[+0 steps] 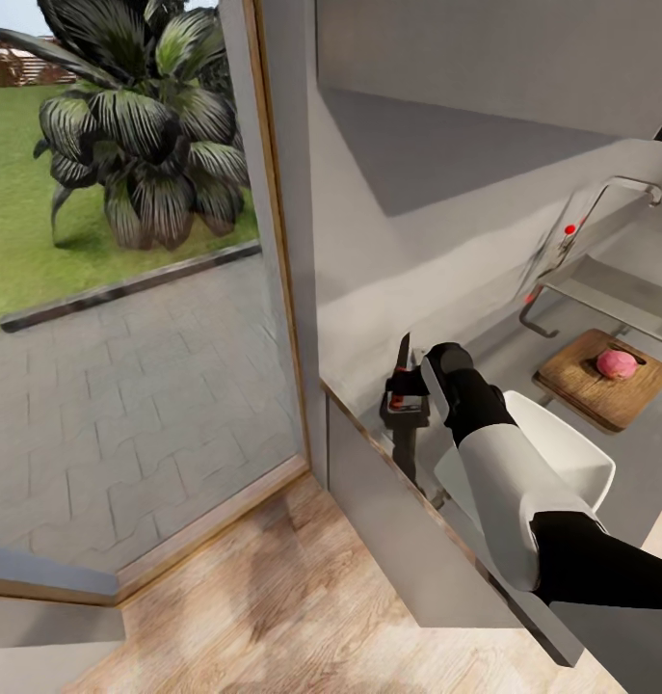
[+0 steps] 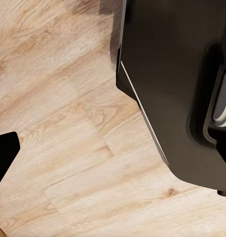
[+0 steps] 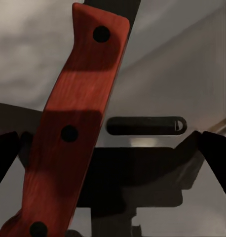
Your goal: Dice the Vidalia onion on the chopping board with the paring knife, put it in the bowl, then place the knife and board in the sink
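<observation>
- Countertop [image 1: 562, 333]: chopping board [image 1: 605, 379] sits near the sink [image 1: 620, 294], Vidalia onion [image 1: 617, 363] already on it.
- Bowl [image 1: 562, 453] lies between my arm and the board; I route over it, not through.
- My right gripper [image 1: 405, 393] is open around the paring knife [image 3: 68, 133], blade up.
- Left gripper state: can't tell.

A tall glass door [image 1: 138, 318] with a light wooden frame [image 1: 278, 241] looks out on grey paving [image 1: 128, 386], a green lawn [image 1: 13, 231] and a broad-leaved dark plant [image 1: 147, 125] beyond it, while pale wood flooring [image 1: 253, 607] runs inside from its sill and a plain white wall [image 1: 417, 193] stands just beside it.
</observation>
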